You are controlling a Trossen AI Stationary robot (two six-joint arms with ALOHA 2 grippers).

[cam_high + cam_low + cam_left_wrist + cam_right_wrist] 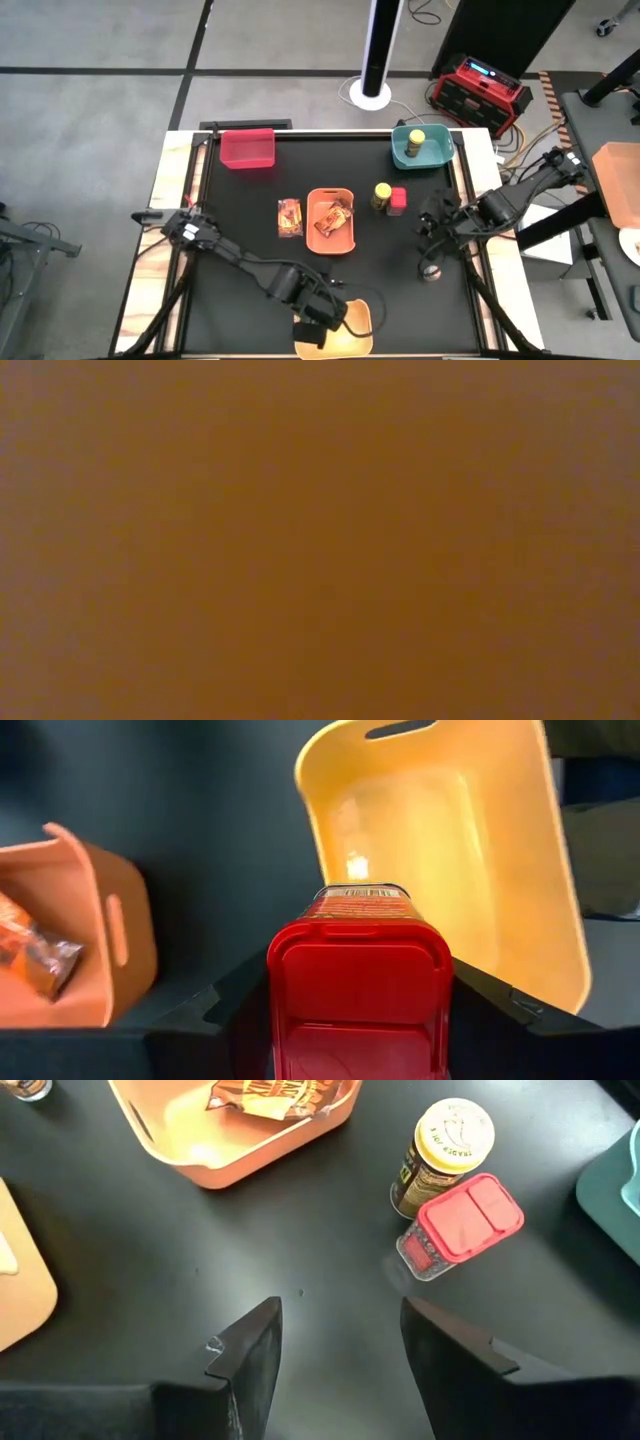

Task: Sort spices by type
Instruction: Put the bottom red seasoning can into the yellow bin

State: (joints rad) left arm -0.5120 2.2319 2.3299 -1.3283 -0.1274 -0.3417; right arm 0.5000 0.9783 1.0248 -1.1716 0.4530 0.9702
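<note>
My left gripper [318, 322] is at the table's near edge, over the yellow bin [450, 850], shut on a red cube box [358, 990]. My right gripper [340, 1340] hangs open over bare table at the right, touching nothing. Beyond it a yellow-lidded jar [445, 1155] stands upright with a second red cube box [460, 1225] against it. Another yellow-lidded jar [416, 138] stands in the teal bin [436, 158]. One printed packet [332, 218] lies in the orange bin [318, 243], another [290, 217] flat on the table beside it. A tiny silver-lidded jar [432, 271] stands near my right gripper. My left gripper pinches the red cube box between its two fingers [230, 1010], one on each of two opposite sides [275, 1020]. The box's red lid faces the wrist camera and its far end points at the yellow bin. The hand hides the box in the high view.
A red bin [247, 148] stands at the far left of the black mat. The low view is filled by a plain orange-brown surface and shows nothing else. Bare mat lies between the orange bin and my right gripper.
</note>
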